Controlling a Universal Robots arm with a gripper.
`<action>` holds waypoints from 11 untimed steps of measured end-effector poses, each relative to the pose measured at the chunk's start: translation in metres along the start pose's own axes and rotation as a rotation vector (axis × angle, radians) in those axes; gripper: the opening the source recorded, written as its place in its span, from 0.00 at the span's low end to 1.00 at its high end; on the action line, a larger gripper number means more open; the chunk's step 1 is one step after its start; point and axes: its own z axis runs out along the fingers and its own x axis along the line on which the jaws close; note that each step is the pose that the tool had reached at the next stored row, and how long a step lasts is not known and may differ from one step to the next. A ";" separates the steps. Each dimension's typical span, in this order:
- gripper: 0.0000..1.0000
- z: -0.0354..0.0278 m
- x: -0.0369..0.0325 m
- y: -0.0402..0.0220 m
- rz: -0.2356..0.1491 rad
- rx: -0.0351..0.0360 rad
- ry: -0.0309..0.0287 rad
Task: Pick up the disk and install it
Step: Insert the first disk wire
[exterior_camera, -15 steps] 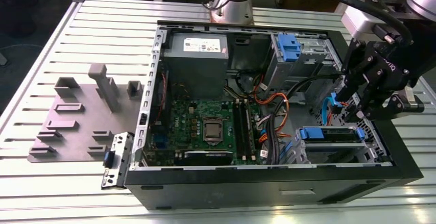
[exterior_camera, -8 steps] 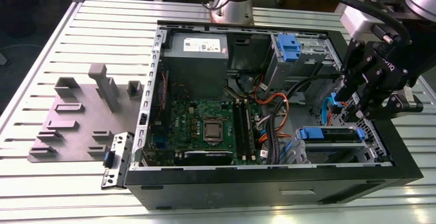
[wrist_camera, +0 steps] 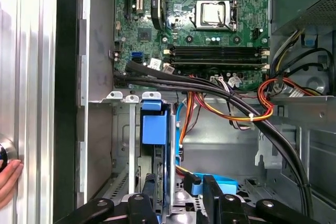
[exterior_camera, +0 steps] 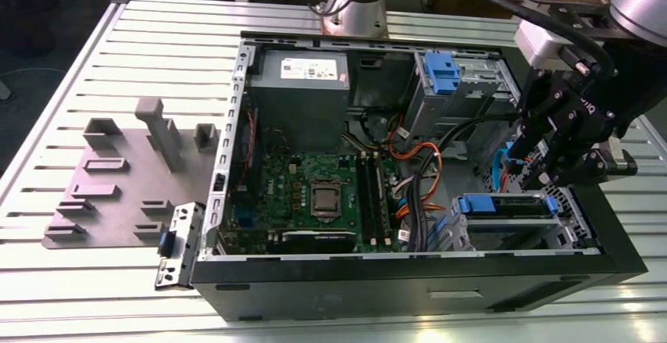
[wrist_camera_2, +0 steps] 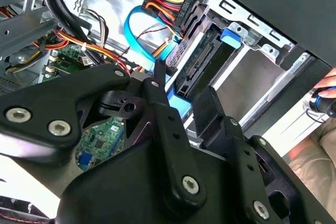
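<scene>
The disk [exterior_camera: 505, 206] stands on edge in the drive bay at the near right corner of the open computer case [exterior_camera: 417, 269], its blue carrier handle toward the case middle. My gripper [exterior_camera: 533, 177] reaches down into the case over the disk's right end. In the second wrist view the two black fingers [wrist_camera_2: 157, 98] flank the blue carrier rail, and the gripper [wrist_camera_2: 181, 90] is open. In the first wrist view the disk [wrist_camera: 155, 127] runs away from the gripper [wrist_camera: 178, 198] inside the metal bay.
A grey power supply [exterior_camera: 302, 69] fills the case's far left corner, with the motherboard [exterior_camera: 312, 187] in the middle. Cable bundles [exterior_camera: 417, 155] cross beside the bay. Another blue caddy [exterior_camera: 442, 73] sits at the far right. A grey fixture plate [exterior_camera: 115, 171] lies left. A person's hand [wrist_camera_2: 325, 95] is nearby.
</scene>
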 end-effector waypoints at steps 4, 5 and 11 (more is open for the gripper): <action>0.48 0.0029 -0.0001 -0.0001 0.000 0.0000 0.0000; 0.48 0.0038 -0.0001 -0.0001 0.000 0.0000 0.0000; 0.48 0.0058 -0.0002 -0.0001 0.000 0.0000 0.0002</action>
